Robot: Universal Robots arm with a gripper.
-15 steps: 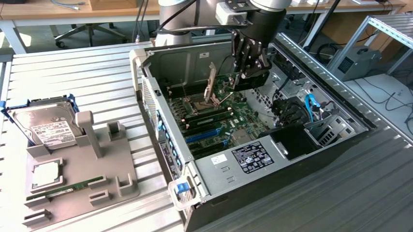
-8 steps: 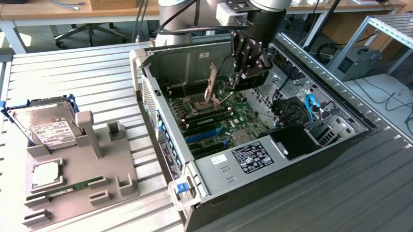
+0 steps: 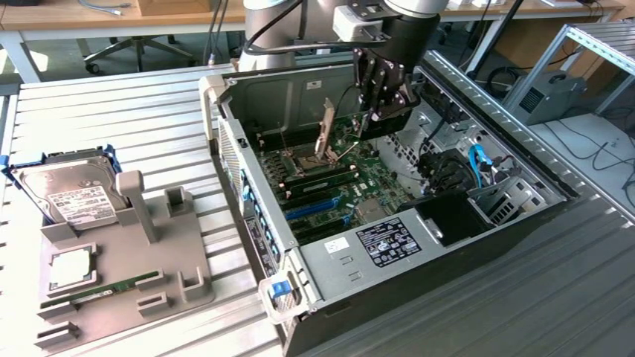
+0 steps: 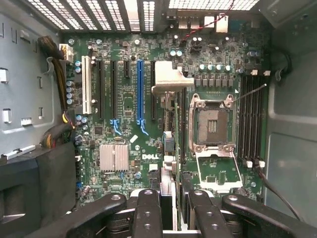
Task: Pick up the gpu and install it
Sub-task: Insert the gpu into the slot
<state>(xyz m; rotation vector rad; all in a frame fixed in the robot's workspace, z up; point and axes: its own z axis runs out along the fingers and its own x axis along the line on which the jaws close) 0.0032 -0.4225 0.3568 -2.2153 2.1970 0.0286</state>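
Over the open computer case (image 3: 328, 256), my gripper (image 3: 382, 100) is shut on the gpu (image 3: 389, 111), holding the green card on edge. Its silvery end bracket (image 3: 326, 128) points down toward the motherboard (image 3: 372, 182). In the wrist view the gpu (image 4: 170, 148) runs edge-on away from the gripper (image 4: 173, 218), with a black finger (image 4: 147, 213) on either side and the bracket (image 4: 171, 82) at its far end. The card hangs above the board between the blue expansion slot (image 4: 140, 89) and the CPU socket (image 4: 212, 124). I cannot tell whether it touches a slot.
A grey parts fixture (image 3: 163, 256) stands at the exterior view's left, holding a silver hard drive (image 3: 70, 195) and a green memory stick (image 3: 111, 285). Inside the case are a small heatsink (image 4: 114, 157), cable bundles (image 4: 59, 79) and a black shroud (image 3: 451, 217). The case walls hem in the board.
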